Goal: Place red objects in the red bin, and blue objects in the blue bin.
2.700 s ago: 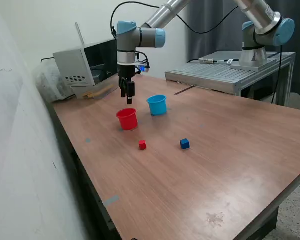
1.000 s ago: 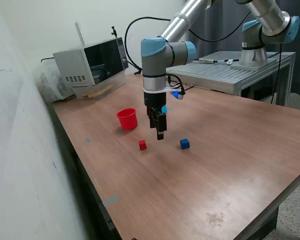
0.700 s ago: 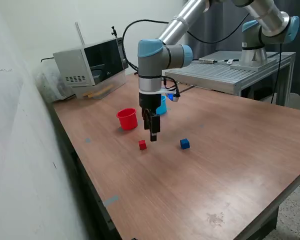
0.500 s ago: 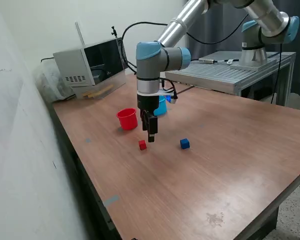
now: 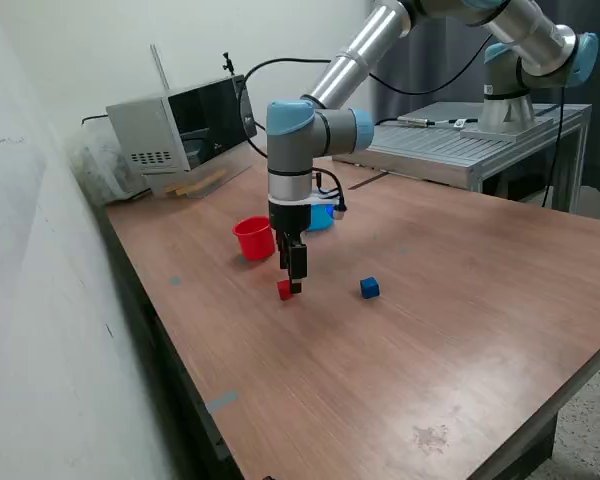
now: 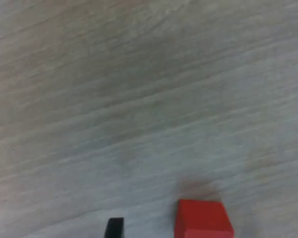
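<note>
Pretty simple setup on the wooden bench (image 5: 460,300). Tool (image 5: 293,288) pointing straight down, right over the red cube (image 5: 284,290), tips down at about cube level. From the wrist view, fingers spread apart, released, nothing pinched; one dark fingertip (image 6: 113,227) visible to one side of the red cube (image 6: 203,219), the other barely peeking in at the frame edge, cube sitting in the gap between them but not centred. Can't tell if either tip touches it. Red cup (image 5: 253,238) just behind the cube toward the far side, slightly to the exterior view's left. Light blue cup (image 5: 322,216) mostly hidden behind the arm, a bit farther back and to the exterior view's right of the red one. Blue cube (image 5: 369,288) off to the exterior view's right of the red cube, well apart, on bare bench. Only one red and one blue cube showing on the bench. White microwave-looking box (image 5: 175,130) at the far left corner.
</note>
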{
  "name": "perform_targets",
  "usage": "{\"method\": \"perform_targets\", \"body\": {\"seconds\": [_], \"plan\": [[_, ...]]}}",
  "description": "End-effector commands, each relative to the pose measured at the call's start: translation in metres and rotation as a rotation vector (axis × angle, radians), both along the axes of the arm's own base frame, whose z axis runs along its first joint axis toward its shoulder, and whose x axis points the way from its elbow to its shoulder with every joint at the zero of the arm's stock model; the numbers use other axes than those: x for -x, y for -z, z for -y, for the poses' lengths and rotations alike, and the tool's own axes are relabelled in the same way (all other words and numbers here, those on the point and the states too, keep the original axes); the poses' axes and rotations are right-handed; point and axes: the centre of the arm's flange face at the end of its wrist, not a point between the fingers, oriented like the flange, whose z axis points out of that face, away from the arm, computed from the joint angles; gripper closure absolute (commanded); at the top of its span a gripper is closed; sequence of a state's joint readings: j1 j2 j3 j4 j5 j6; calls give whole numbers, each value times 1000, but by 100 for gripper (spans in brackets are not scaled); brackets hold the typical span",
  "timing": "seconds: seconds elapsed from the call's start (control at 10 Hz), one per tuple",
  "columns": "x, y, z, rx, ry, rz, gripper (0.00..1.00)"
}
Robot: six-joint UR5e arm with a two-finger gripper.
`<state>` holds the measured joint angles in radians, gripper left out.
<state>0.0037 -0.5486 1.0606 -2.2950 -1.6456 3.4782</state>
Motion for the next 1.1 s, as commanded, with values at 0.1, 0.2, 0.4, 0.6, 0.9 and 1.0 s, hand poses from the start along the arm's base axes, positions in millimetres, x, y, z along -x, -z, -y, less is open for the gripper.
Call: {"method": "perform_targets", "body": {"seconds": [0.1, 0.2, 0.4, 0.6, 0.9, 1.0], "plan": [[6, 3, -3, -4, 4, -13, 0], [6, 3, -3, -4, 4, -16, 0], [6, 5, -10, -4, 11, -12, 100], [4, 10, -12, -8, -6, 4, 100], [5, -44, -12, -29, -82, -48, 100], [-1, -82, -12, -30, -84, -83, 100]]}}
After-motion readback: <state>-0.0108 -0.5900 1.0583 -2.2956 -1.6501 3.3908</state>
